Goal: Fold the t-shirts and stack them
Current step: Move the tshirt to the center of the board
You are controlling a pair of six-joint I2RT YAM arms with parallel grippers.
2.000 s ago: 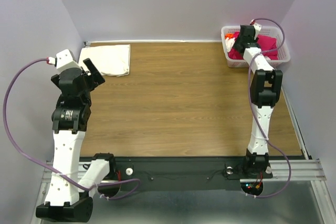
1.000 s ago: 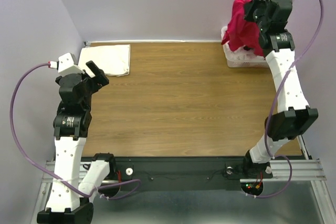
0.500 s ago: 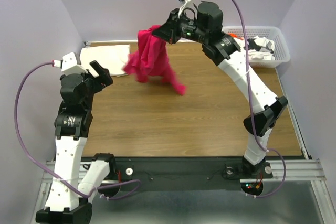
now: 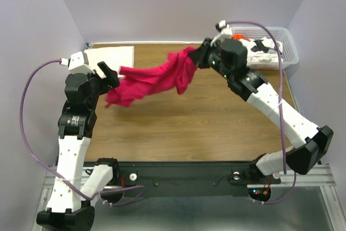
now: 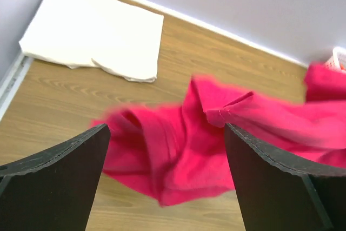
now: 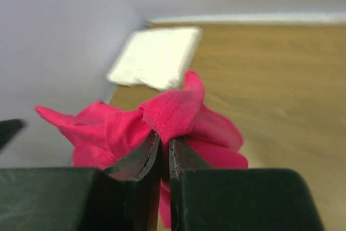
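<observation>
Right fingers (image 6: 135, 162) clamped on bright magenta-red cotton t-shirt (image 4: 154, 82), airborne over wooden surface (image 4: 189, 128), far-left part. Left fingers (image 5: 59, 182) apart, empty. One cream-white shirt (image 4: 111, 60) folded, far-left corner; more wait in white lattice basket (image 4: 292, 46).

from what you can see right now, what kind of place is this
Probably a robot lab test cell, not a home: a wood-grain table boxed in by plain lavender panels, two robot arms bolted to a metal rail at its near edge, and a magenta t-shirt pinched in the right fingers.
</observation>
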